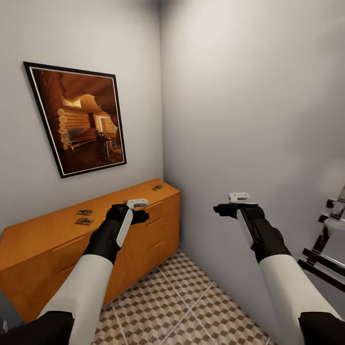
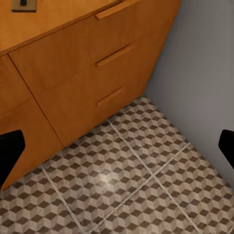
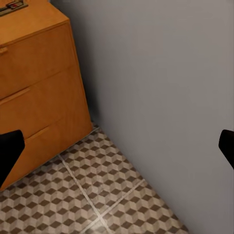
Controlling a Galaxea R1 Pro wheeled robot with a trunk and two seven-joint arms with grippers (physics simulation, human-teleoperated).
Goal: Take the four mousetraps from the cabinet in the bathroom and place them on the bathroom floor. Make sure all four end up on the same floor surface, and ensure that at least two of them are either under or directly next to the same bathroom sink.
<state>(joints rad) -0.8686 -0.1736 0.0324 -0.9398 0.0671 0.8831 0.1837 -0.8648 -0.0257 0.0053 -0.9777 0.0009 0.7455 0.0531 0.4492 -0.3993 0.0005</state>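
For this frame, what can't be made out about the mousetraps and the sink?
- Fourth mousetrap: head view shows two mid-top and one at the cabinet far end; the left arm covers part of the top.
- Trap wire and red marks: too small.
- Sink: out of frame; chrome parts cut by the right edge are unidentifiable.

Two gray walls (image 1: 249, 96) meet in a corner. A big picture (image 1: 76, 120) in a thin black frame hangs on the left wall. It shows a warm brown room made of logs. Below it, a low orange wooden cabinet (image 1: 143, 239) with drawers stands against the wall and reaches into the corner. The floor (image 1: 177, 302) has big square tiles with a brown and white cube pattern and pale lines between them. Some dark metal bars (image 1: 326, 258) show at the right edge.
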